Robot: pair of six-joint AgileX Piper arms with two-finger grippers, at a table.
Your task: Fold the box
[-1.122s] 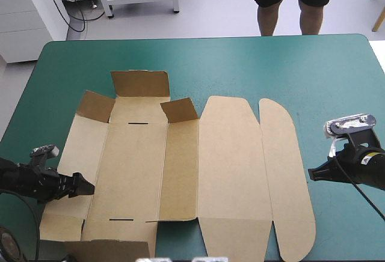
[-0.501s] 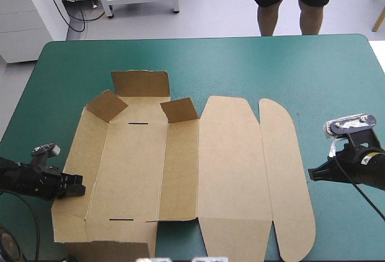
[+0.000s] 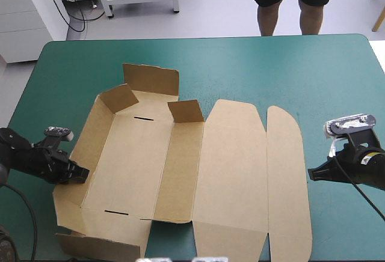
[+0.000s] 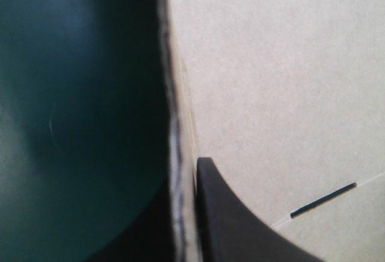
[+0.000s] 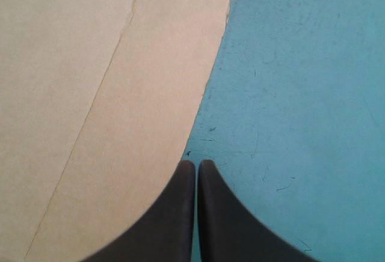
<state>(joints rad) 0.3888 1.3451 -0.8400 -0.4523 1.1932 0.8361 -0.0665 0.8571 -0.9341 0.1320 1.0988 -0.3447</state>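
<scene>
Box of cut brown board (image 3: 180, 160) lies on the teal-green table cover (image 3: 301, 70). Its left wall (image 3: 90, 136) stands raised, pinched at its top edge between the black fingers of the left gripper (image 3: 79, 173). Its flat rounded lid flap (image 3: 287, 172) lies just beside the right gripper (image 3: 313, 174), whose fingers are pressed together over the bare cover.

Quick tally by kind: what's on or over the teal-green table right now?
box: 1
grippers: 2 (left gripper, right gripper)
Total: 3
</scene>
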